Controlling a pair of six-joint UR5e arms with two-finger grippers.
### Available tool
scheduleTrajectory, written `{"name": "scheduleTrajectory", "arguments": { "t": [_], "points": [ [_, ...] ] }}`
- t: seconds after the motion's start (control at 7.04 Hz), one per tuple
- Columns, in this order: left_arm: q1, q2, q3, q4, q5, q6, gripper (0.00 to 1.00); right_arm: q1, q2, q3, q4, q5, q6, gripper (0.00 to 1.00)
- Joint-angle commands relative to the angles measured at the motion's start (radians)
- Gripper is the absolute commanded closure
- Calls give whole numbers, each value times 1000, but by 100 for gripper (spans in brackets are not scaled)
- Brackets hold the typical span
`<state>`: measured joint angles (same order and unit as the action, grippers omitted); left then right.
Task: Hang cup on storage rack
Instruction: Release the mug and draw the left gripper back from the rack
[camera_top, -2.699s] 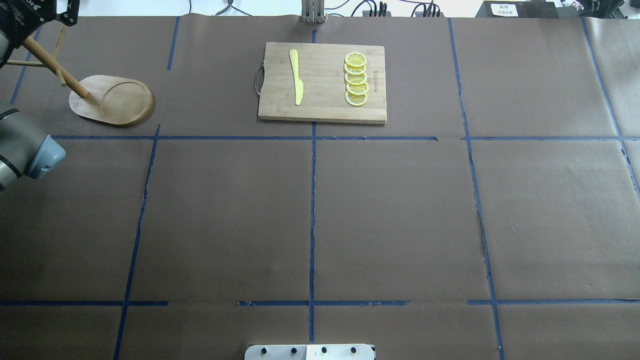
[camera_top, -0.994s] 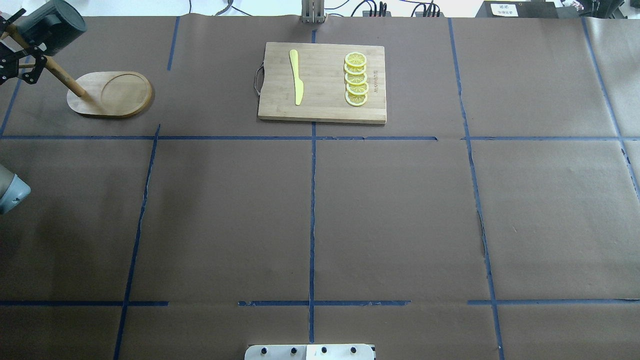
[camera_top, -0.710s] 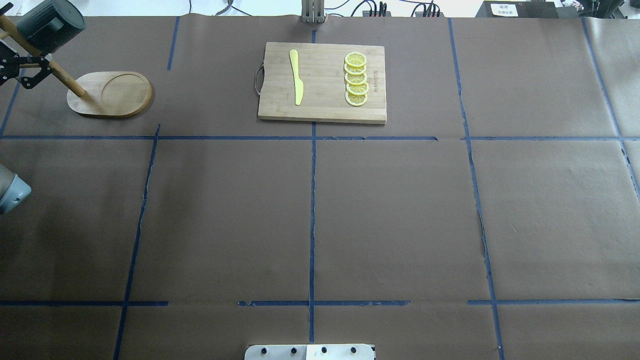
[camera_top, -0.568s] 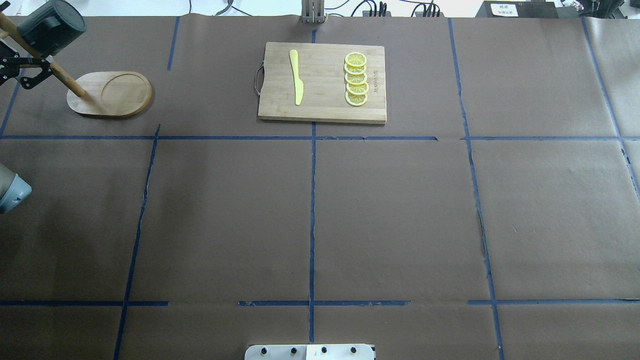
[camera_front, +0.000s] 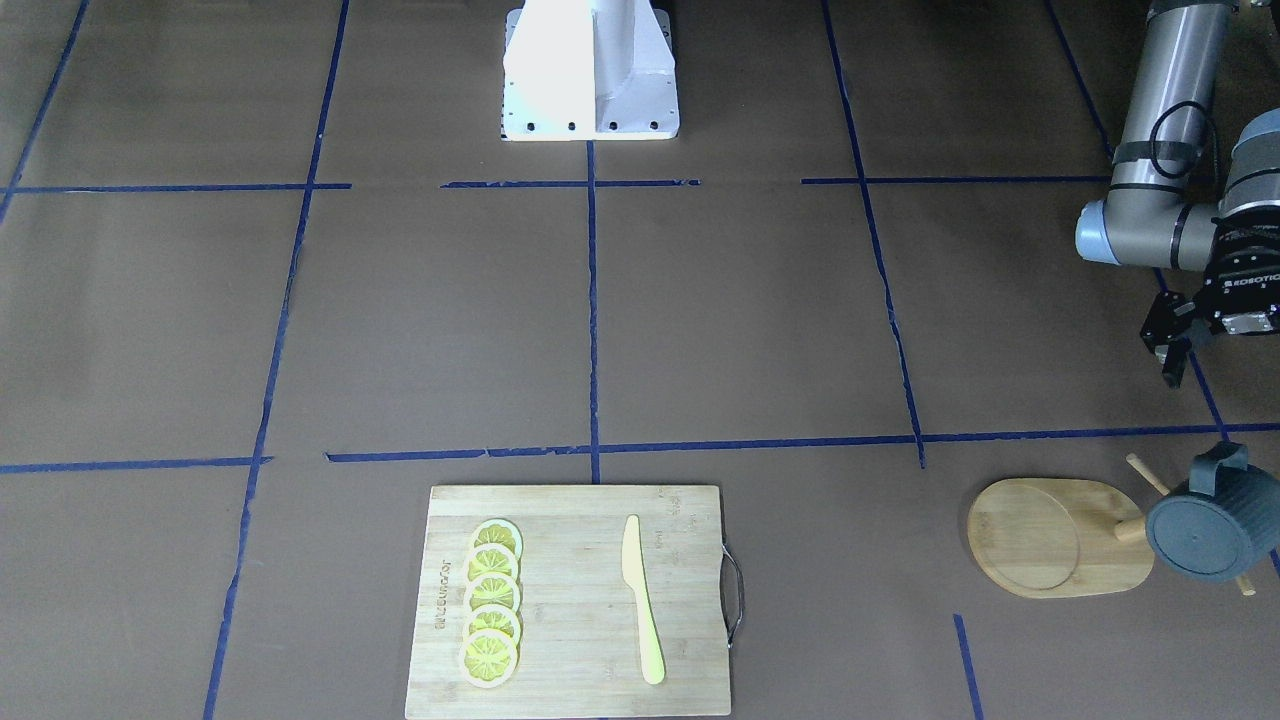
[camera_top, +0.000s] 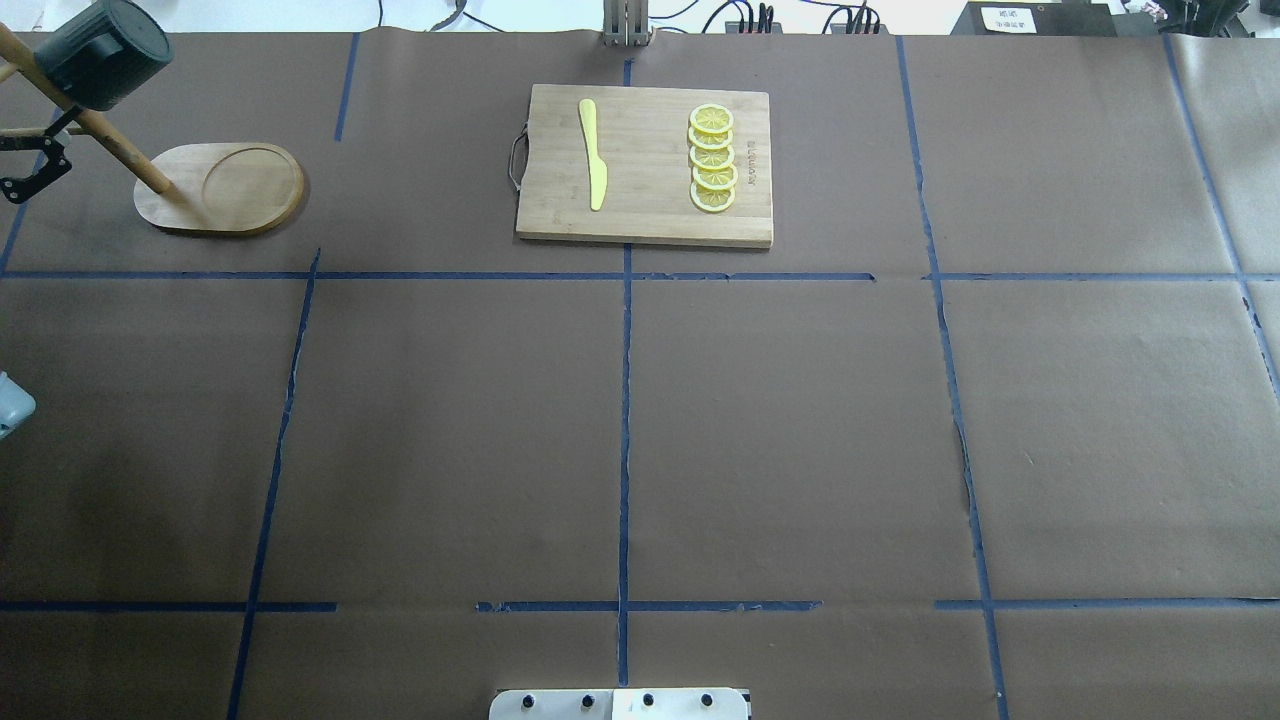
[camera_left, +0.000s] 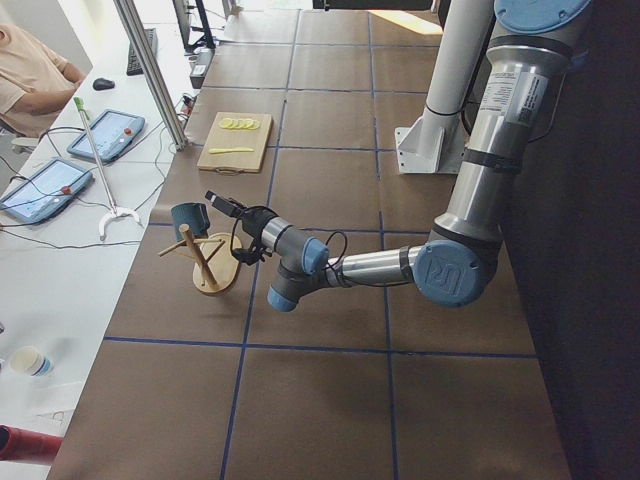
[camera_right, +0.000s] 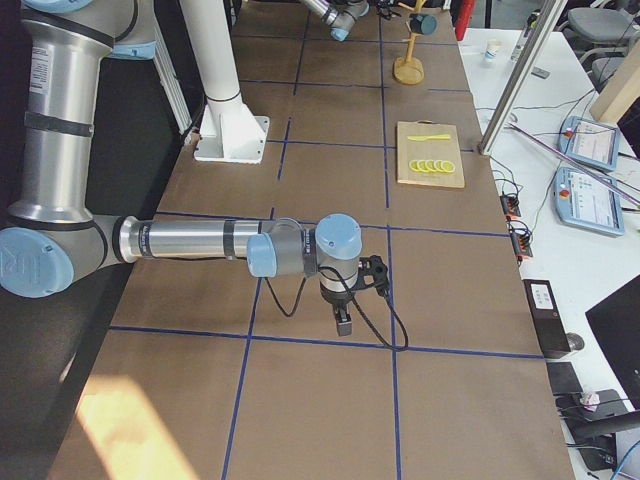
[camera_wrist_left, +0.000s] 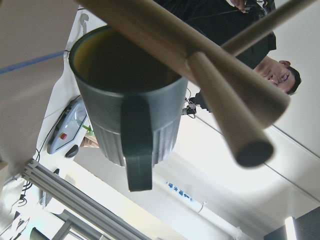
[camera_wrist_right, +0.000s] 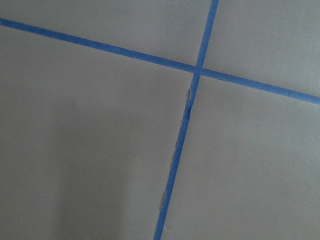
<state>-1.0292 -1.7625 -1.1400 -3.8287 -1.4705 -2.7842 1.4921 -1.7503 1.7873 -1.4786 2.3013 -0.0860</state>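
Left pincer (camera_left: 220, 201): spread, empty, near the cup (camera_front: 1205, 530) without touching it. The cup hangs on a peg of the storage rack (camera_front: 1050, 540), lower right of the front-facing view. Right pincer (camera_right: 343, 322): low over the worktop (camera_front: 700, 330) at mid-frame; it is open.

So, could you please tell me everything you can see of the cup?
The cup is a small dark blue-grey mug with ribbed sides, a yellow-green inside and a squared loop handle. It hangs tilted at the top of the storage rack, flat base turned outward, mouth against the post and pegs. How the pegs catch it I cannot tell. The left gripper is apart from it, open.
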Motion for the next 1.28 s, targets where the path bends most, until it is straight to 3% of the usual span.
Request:
{"name": "scheduleTrajectory", "arguments": {
  "t": [0.0, 0.28, 0.57, 0.71, 0.99, 1.14],
  "points": [
    [3, 118, -160, -2, -132, 107, 0, -1, 0, 0, 0, 1, 2, 0],
    [1, 252, -289, 4, -261, 341, 0, -1, 0, -5, -2, 1, 2, 0],
    [3, 348, -314, 12, -367, 914, 0, -1, 0, -5, -2, 1, 2, 0],
    [1, 359, -308, 77, -369, 1210, 0, -1, 0, -5, -2, 3, 2, 0],
    [-30, 370, -314, 217, -366, 1572, 0, -1, 0, -8, -2, 3, 2, 0],
    [-116, 361, -320, 348, -366, 1809, 0, -1, 0, -8, -3, 3, 2, 0]
  ]
}}
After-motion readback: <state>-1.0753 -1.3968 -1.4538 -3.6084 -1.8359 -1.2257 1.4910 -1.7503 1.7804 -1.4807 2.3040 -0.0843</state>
